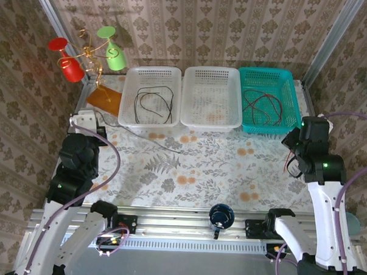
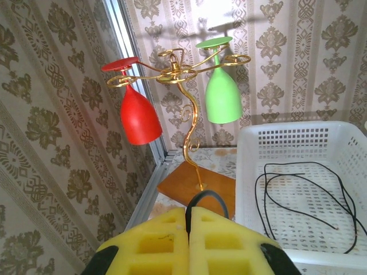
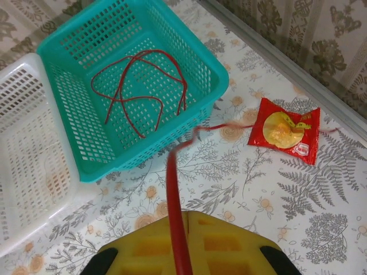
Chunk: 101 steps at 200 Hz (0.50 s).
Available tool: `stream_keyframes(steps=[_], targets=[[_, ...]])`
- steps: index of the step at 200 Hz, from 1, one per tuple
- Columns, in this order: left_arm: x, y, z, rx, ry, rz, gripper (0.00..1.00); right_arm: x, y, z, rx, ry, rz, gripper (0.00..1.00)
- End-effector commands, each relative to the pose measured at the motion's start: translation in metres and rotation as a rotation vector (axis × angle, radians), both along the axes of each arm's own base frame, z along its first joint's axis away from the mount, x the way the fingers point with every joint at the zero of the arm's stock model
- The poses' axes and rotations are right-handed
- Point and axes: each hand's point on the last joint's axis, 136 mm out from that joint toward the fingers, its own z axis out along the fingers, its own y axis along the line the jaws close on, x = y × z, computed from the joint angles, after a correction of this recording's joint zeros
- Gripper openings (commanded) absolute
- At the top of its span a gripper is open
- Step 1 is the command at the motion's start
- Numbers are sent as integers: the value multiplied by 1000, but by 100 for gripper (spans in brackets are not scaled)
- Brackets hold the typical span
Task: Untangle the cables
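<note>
My left gripper [image 2: 188, 211] is shut on a black cable [image 2: 210, 196] that loops up between its yellow pads. In the top view this gripper [image 1: 90, 122] sits at the table's left edge, and its cable [image 1: 148, 139] trails right across the cloth. The right gripper [image 3: 186, 215] is shut on a red cable [image 3: 172, 183] that runs past the teal basket [image 3: 206, 63]. From above, it [image 1: 291, 144] hovers just in front of that basket, the red cable [image 1: 288, 164] hanging below. More black cables [image 1: 149, 102] lie in the left white basket [image 1: 130, 80], more red cables [image 1: 262, 106] in the teal basket [image 1: 292, 87].
A middle white basket [image 1: 192, 77] stands between the other two. A gold stand with a red glass [image 1: 69, 68] and a green glass [image 1: 116, 56] stands back left on a wooden base [image 1: 105, 99]. A red snack packet [image 3: 284, 130] lies right of the teal basket. A dark mug [image 1: 221, 216] sits on the front rail.
</note>
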Motion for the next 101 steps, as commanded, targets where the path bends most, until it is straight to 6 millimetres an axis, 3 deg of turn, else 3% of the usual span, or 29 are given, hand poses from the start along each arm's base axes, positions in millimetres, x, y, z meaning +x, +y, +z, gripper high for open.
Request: stream_keyframes(steps=[1,45,69,101], targets=[[1,-11,-13,-73,27,-62,0,4,3,18,-10,-62,35,0],[8,-31,-38,-175,98,-139,0,27,26,55,37,-182,170,0],[9,-38,-44,-213,113,-167,0,44,48,88,116,-284,274,0],[13,-57,-64,-264,194,-221,0,63,43,132,69,-372,269,0]])
